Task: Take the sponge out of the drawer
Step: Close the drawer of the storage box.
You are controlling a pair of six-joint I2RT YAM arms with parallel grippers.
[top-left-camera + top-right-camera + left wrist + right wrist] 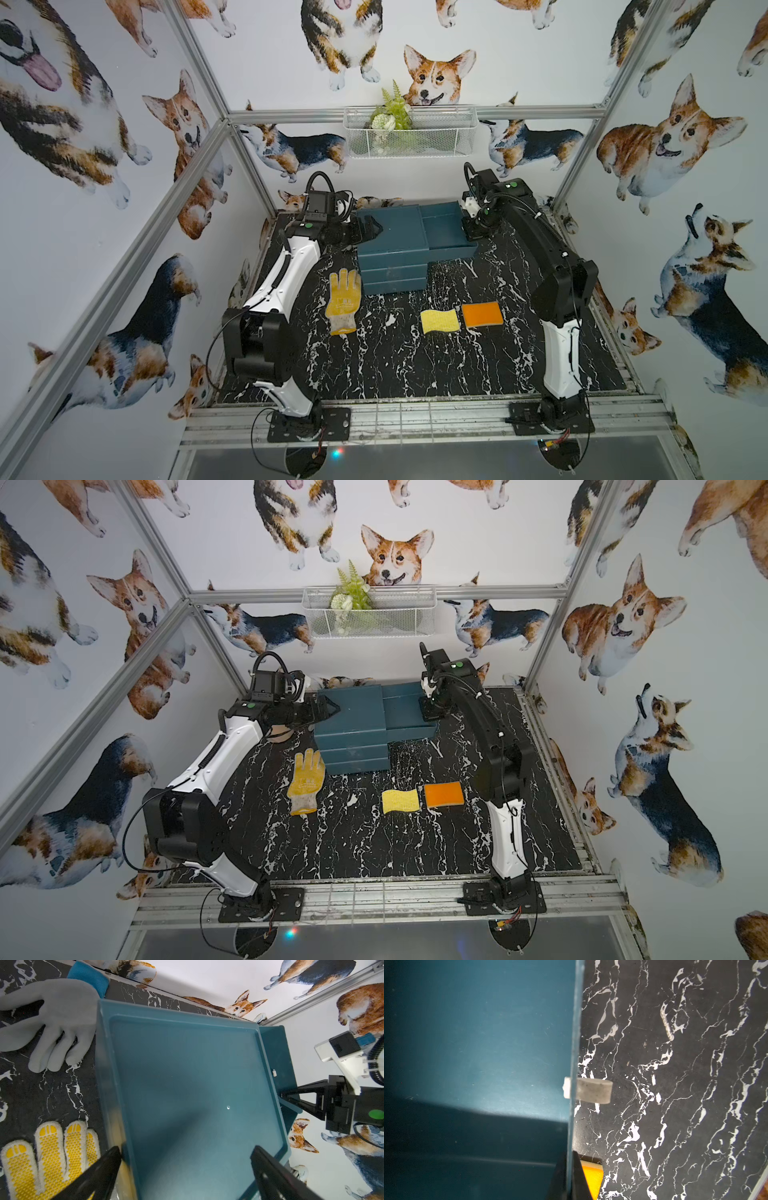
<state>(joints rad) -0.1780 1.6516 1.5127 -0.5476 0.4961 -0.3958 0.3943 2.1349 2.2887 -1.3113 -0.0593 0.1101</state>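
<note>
While right fingers (pixel 580 1180) pinch the thin-walled blue drawer (pixel 477 1053), left fingers (pixel 99 1169) spread wide

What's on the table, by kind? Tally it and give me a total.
Sponges: 2, yellow sponge and orange sponge
Gloves: 2, yellow glove and grey glove
Drawer units: 1, drawer unit
Total: 5

Orange sponge (pixel 444 794) beside yellow sponge (pixel 400 801)

Orange sponge (pixel 592 1180) partly behind right gripper (pixel 569 1160) in right wrist view
</note>
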